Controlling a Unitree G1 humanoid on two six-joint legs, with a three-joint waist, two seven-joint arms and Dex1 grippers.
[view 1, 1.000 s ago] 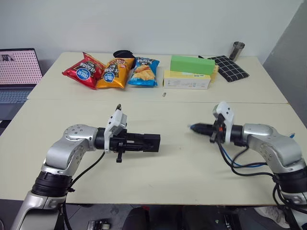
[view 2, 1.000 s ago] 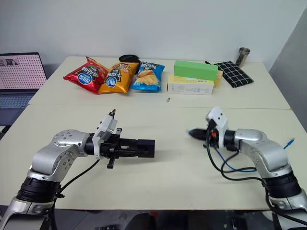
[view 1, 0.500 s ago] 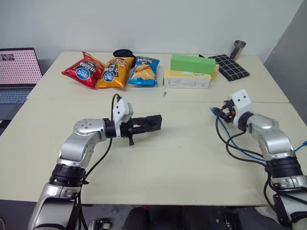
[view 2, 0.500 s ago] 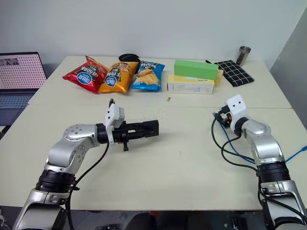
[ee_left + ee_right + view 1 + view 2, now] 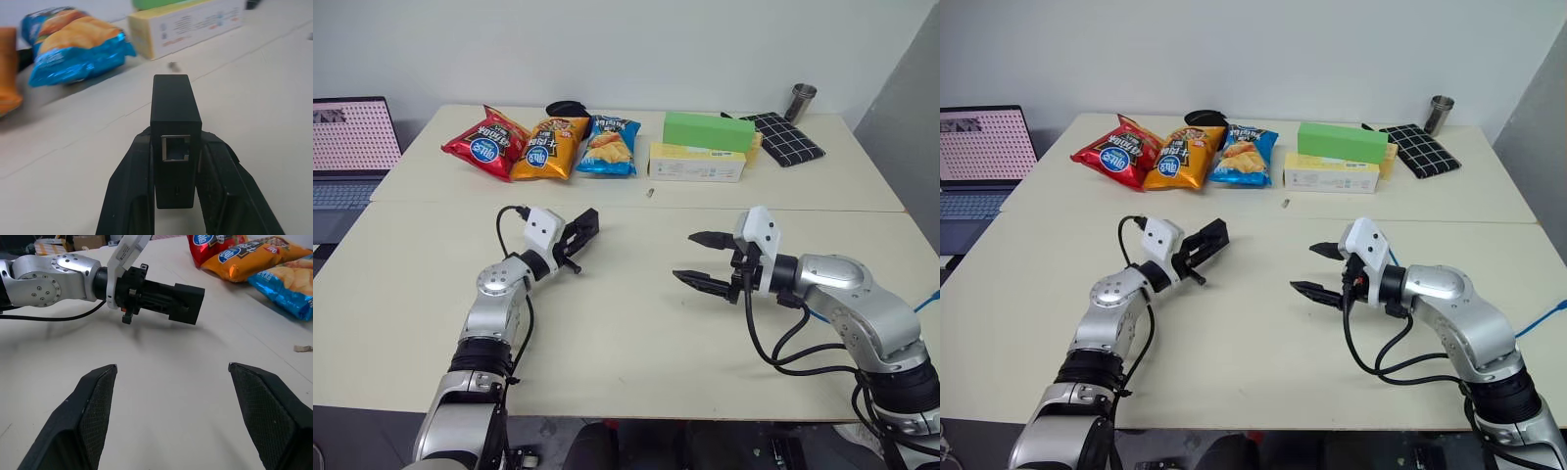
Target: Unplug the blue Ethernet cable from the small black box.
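My left gripper (image 5: 576, 235) is shut on the small black box (image 5: 586, 222), held just above the table left of centre. In the left wrist view the box (image 5: 175, 110) sits between both fingers (image 5: 129, 196), and its port (image 5: 176, 148) is empty. My right gripper (image 5: 701, 259) hovers open right of centre with nothing between its fingers, pointing toward the box (image 5: 187, 296). A short stretch of the blue Ethernet cable (image 5: 1542, 319) shows at the right edge, beyond my right arm. Its plug is hidden.
Along the far table stand three chip bags (image 5: 543, 147), a green box (image 5: 705, 130) on a yellow box (image 5: 695, 163), a black checked cloth (image 5: 785, 137) and a metal cup (image 5: 799, 101). A laptop (image 5: 347, 147) sits at the far left. A small scrap (image 5: 648, 193) lies near the table seam.
My right gripper opened and let the blue plug go, swinging right and then back toward the middle. My left arm carried the box forward and turned it toward the far side.
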